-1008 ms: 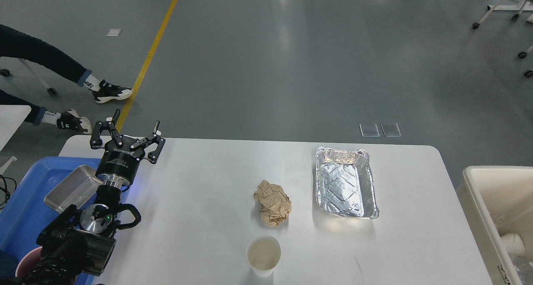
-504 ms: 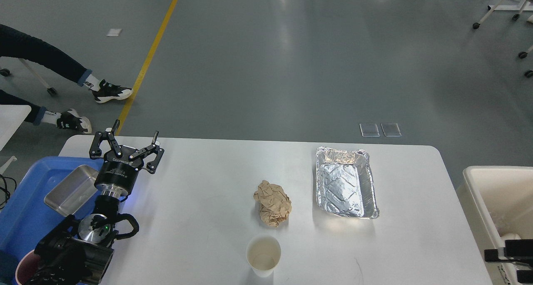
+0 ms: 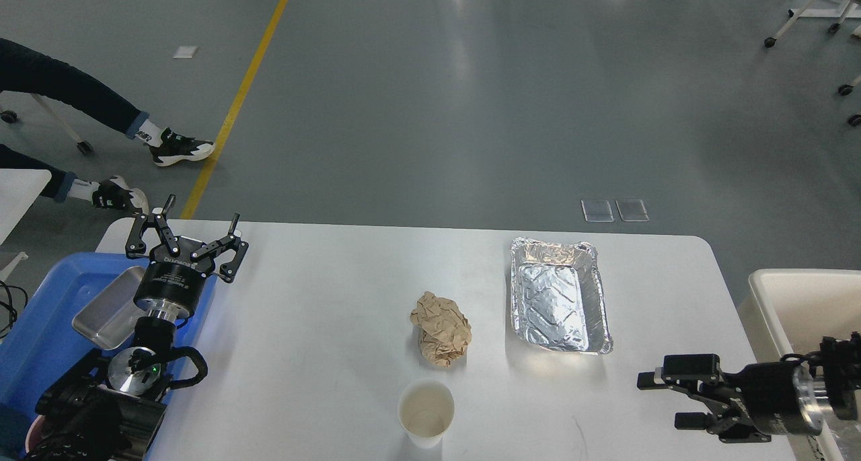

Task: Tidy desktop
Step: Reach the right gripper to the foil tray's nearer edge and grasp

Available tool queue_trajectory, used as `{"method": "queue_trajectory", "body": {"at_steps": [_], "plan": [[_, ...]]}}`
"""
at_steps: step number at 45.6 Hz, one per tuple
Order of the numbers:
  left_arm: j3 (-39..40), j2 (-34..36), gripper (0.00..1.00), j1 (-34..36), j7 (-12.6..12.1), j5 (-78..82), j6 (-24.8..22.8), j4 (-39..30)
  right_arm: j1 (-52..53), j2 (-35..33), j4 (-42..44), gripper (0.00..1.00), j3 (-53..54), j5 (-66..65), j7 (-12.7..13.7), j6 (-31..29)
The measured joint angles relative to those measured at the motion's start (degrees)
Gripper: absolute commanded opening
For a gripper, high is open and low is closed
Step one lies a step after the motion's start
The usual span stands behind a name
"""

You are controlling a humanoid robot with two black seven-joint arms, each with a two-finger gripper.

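- Between the fingers of the left gripper [image 3: 183, 220] nothing is held; its jaws stand wide apart over the far left corner of the desktop [image 3: 323, 353].
- Just to its left lies a metal tray [image 3: 101, 309] in the blue tray [image 3: 40, 326].
- To its right rest the crumpled paper [image 3: 440, 330], paper cup [image 3: 425, 412] and foil tray [image 3: 558, 296].
- Beyond them, the right gripper [image 3: 656, 399] is also open, empty, over the desktop's near right edge.

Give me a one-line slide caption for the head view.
Open left gripper over blue tray, open right gripper reaching in; paper ball, cup, foil pan on desktop.
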State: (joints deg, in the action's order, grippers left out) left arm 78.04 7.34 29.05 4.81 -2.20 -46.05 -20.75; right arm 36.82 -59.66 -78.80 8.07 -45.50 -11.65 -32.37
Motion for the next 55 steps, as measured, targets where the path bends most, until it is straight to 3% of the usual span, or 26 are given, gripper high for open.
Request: {"method": "queue_trajectory", "body": {"at_steps": [20,55], "plan": [[-0.52,0.39,0.98,-0.05,0.02,0.00,0.27,0.00,-0.51,10.80,9.68,1.00,-0.36,7.47,2.49,10.87],[-0.55,2.34,0.98,-0.18,0.02,0.79,0.40,0.01,3.26,24.56,19.35,1.00,-0.45,8.33,4.96,12.94]]}}
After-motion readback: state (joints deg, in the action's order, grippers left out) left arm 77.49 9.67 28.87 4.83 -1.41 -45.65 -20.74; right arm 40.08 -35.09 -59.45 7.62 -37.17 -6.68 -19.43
